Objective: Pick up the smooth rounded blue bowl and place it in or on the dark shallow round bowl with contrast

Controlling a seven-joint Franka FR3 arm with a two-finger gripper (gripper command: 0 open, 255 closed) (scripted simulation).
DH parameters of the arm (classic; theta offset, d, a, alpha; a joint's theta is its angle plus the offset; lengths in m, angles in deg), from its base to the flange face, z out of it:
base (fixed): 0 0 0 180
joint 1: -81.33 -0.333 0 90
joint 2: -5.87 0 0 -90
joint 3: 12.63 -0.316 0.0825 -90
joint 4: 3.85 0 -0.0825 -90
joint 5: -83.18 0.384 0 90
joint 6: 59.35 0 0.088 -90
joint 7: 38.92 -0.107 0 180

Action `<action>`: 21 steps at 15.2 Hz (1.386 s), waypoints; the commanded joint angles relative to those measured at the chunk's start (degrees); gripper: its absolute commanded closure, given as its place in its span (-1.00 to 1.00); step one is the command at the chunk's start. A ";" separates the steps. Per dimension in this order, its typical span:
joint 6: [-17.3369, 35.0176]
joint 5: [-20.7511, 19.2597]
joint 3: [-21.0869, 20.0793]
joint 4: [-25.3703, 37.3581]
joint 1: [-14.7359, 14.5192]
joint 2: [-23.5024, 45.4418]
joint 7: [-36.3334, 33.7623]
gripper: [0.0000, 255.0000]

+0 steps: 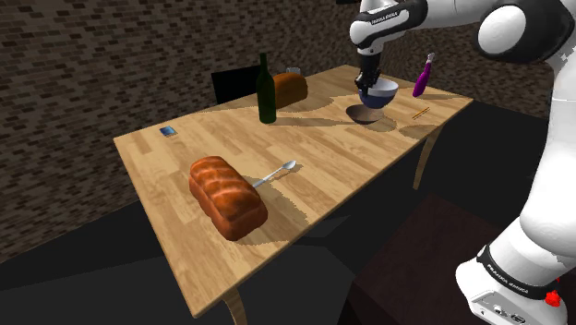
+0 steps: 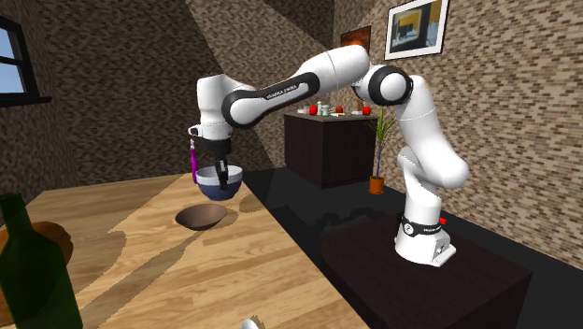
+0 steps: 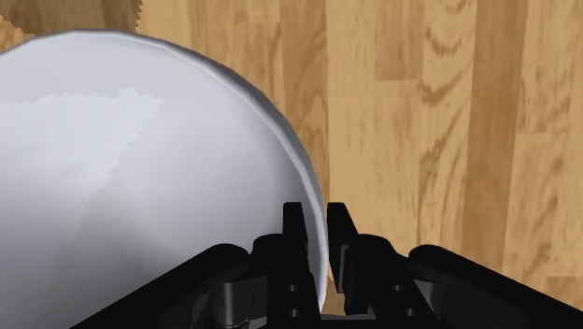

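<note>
The gripper (image 3: 316, 213) pinches the blue bowl (image 1: 381, 92) by its rim, just above the dark bowl (image 1: 366, 115), seemingly off-centre. Released so, it could tip and slide off the dark bowl's edge.

**Blue bowl held over the dark one**

You had the gripper (image 1: 370, 82) pinching the rim of the blue bowl (image 1: 383, 91), which hung clear of the wooden table (image 1: 185, 258), just above the dark shallow bowl (image 1: 365, 115). A purple object (image 1: 423, 78) was close by. Toward the shoulder view's left stood a green bottle (image 1: 267, 90). Well apart, a bread loaf (image 1: 227, 197) lay beside a spoon (image 1: 275, 173).
</note>
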 commanded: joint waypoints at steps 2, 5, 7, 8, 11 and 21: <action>-5.84 1.36 -0.03 14.37 1.75 8.36 1.92 1.00; -14.41 2.81 -0.23 35.11 4.43 20.33 3.84 1.00; -17.66 3.20 -0.45 43.57 5.48 25.49 4.26 1.00; -16.42 3.14 -0.44 41.72 5.34 24.88 4.17 1.00; -13.14 3.02 -0.42 37.16 5.03 23.62 3.91 1.00; -4.80 2.86 -0.44 27.84 4.49 22.73 3.20 1.00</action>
